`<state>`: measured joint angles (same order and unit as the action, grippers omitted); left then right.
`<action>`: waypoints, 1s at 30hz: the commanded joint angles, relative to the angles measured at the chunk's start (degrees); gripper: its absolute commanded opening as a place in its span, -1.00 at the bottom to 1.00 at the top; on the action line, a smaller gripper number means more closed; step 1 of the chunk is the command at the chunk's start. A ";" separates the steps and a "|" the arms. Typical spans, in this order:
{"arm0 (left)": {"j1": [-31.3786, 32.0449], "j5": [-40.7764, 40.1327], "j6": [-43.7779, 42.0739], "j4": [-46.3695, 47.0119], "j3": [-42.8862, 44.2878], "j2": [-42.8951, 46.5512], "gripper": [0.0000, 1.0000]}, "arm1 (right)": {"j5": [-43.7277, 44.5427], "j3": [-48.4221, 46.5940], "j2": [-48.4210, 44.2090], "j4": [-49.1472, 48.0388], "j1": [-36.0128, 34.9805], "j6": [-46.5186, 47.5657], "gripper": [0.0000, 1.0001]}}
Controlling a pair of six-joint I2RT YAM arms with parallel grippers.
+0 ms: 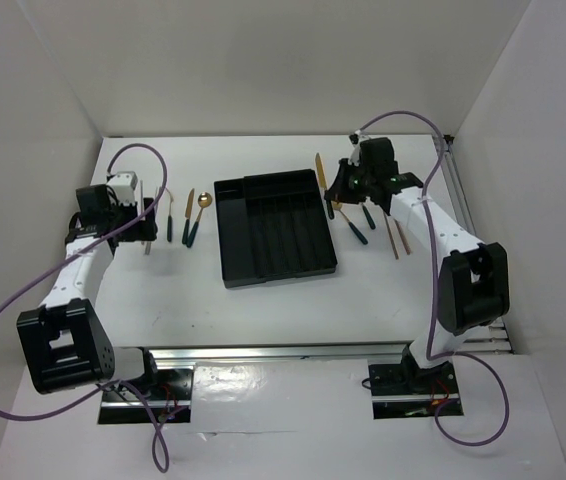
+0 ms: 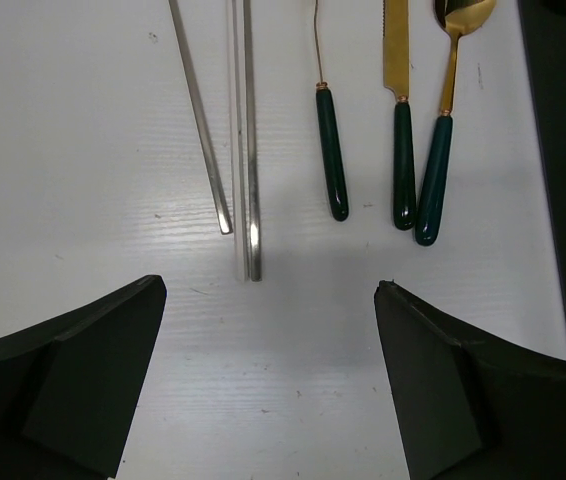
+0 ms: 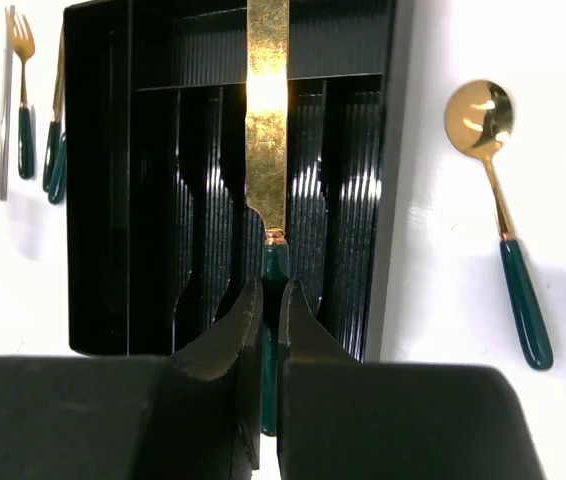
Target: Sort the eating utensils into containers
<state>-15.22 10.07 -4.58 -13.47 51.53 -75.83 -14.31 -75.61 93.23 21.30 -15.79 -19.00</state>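
While right fingers (image 3: 228,345) clamp the knife (image 3: 266,120) — left fingers (image 2: 83,380) gape apart.

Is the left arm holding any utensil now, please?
No, its fingers stand open with nothing between them, short of the silver chopsticks.

This is a robotics lab test cell rather than a lived-in room. In the top view, plain white panels (image 1: 263,60) close off the left, back and right of the frame like a booth. They surround a white table (image 1: 163,290) lit evenly and flatly. Along the bottom of the frame, the left arm (image 1: 78,275) and the right arm (image 1: 433,225) stand on black base plates (image 1: 388,398), fixed by an aluminium rail (image 1: 283,351) at the table's near edge. Purple cables (image 1: 403,113) loop loosely from the bases up to the wrists. Nothing is decorated or furnished; every surface is bare and built for the rig.
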 commanded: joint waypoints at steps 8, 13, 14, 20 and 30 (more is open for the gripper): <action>0.11 -0.40 -0.61 0.91 -1.43 4.90 1.00 | 3.14 1.17 0.20 4.45 0.07 -2.01 -1.00; 0.11 -0.92 -0.61 0.91 -1.96 4.90 1.00 | 4.37 3.62 -0.95 5.59 -1.52 0.45 -1.00; 0.11 -0.92 -0.61 0.91 -1.96 4.90 1.00 | 4.37 4.50 -0.95 6.12 -2.04 0.46 -1.00; 0.11 -0.92 -0.08 0.38 -3.01 5.43 1.00 | 5.52 6.62 -0.95 5.59 -2.05 2.39 -1.00; 0.11 -1.45 0.45 0.38 -3.53 5.43 1.00 | 4.90 6.62 1.95 4.54 -3.19 3.01 -1.00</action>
<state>-15.22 8.93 -4.32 -13.87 48.66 -72.16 -9.63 -68.86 94.63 27.24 -17.72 -16.80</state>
